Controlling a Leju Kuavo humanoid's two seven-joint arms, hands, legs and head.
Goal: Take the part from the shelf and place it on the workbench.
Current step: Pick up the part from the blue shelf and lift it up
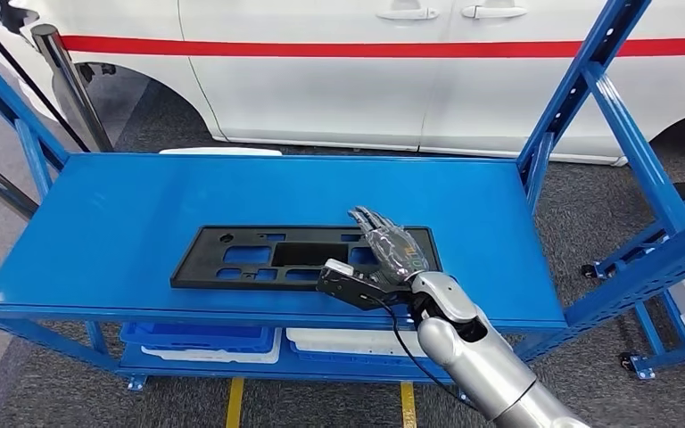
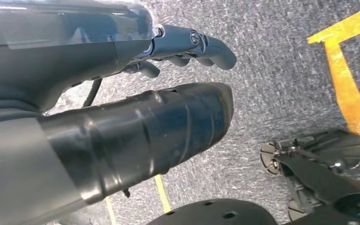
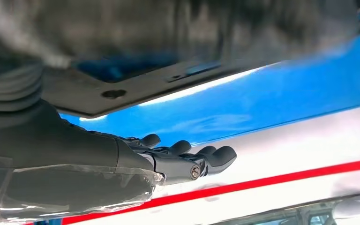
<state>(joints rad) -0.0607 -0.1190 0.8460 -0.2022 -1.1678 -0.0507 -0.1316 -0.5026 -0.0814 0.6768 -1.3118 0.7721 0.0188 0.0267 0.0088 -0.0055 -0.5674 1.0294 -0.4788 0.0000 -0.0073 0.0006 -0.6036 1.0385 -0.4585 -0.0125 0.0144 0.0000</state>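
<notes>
You get even, bright overhead light in the head view, sharp throughout, with a soft sheen on the blue shelf (image 1: 125, 223). In the right wrist view the black part (image 3: 136, 89) near the lens is badly blurred, and glare streaks the shelf surface. The left wrist view is dimmer.

Head view looks forward and down from high on the body onto the blue shelf (image 1: 232, 205), white car (image 1: 366, 71) behind. Right wrist view sits close behind the right robot hand (image 3: 168, 159), turned, low over the shelf top; shares shelf, black part (image 1: 303, 256) and car with head view. Left wrist view faces the floor (image 2: 286, 70), close behind the left robot hand (image 2: 187, 47).
</notes>
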